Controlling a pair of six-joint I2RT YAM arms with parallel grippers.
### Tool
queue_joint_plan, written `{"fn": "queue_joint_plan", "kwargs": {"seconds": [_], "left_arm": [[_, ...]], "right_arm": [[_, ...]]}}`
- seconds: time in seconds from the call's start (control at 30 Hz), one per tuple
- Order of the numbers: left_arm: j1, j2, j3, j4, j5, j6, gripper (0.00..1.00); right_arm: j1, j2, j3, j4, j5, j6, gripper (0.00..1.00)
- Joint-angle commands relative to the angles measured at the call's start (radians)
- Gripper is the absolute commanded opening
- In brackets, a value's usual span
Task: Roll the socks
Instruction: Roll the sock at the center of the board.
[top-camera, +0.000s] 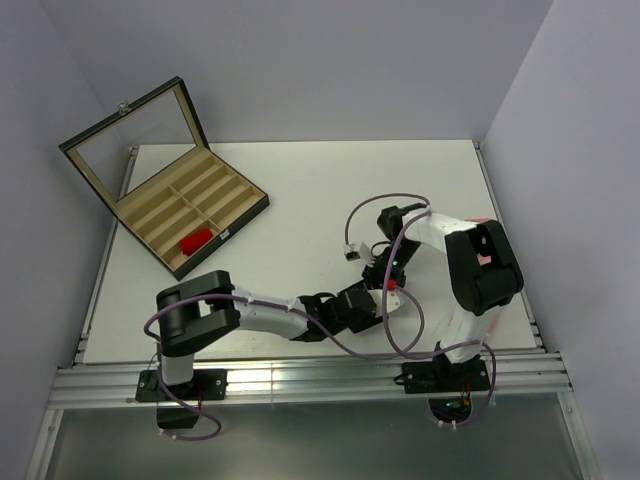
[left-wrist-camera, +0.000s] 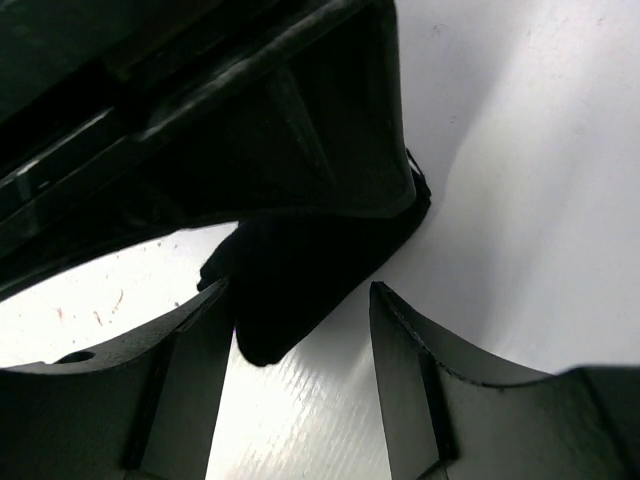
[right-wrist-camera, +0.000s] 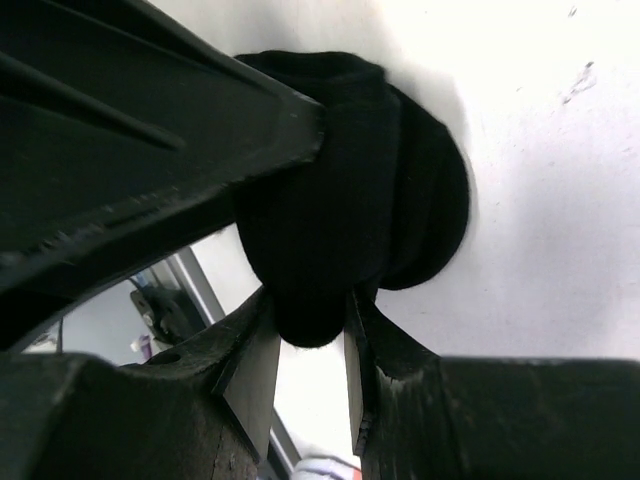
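I have the right pincer (right-wrist-camera: 308, 330) clamped narrow on the black sock (right-wrist-camera: 330, 180), which is bunched into a thick, folded lump. Its lower end is pinched between the two fingers, and the rest bulges out ahead of the fingertips and lies on the white tabletop (right-wrist-camera: 540, 200). The left pincer (left-wrist-camera: 300, 300) faces the same lump from the other side with its jaws apart. The sock's tip sits just ahead of the gap and brushes the left-hand finger (left-wrist-camera: 180, 380), while the right-hand finger stands clear of it, so nothing is gripped there. The two pincers are close, with the right one's dark body just above the sock in the left wrist view. From above, an open compartment case (top-camera: 258, 203) lies well apart from both pincers.
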Motion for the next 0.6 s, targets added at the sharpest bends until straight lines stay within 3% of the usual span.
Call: {"fn": "queue_joint_plan", "kwargs": {"seconds": [0.0, 0.47, 0.57], "left_arm": [[-0.033, 0.044, 0.051, 0.085, -0.059, 0.090, 0.60], [-0.110, 0.089, -0.011, 0.237, -0.272, 0.288, 0.61], [-0.121, 0.083, -0.055, 0.338, -0.313, 0.343, 0.62]], "right_arm": [[-0.003, 0.070, -0.037, 0.015, 0.143, -0.034, 0.27], [-0.015, 0.104, -0.011, -0.005, 0.139, -0.017, 0.27], [-0.016, 0.104, -0.010, 0.001, 0.142, -0.007, 0.27]]}}
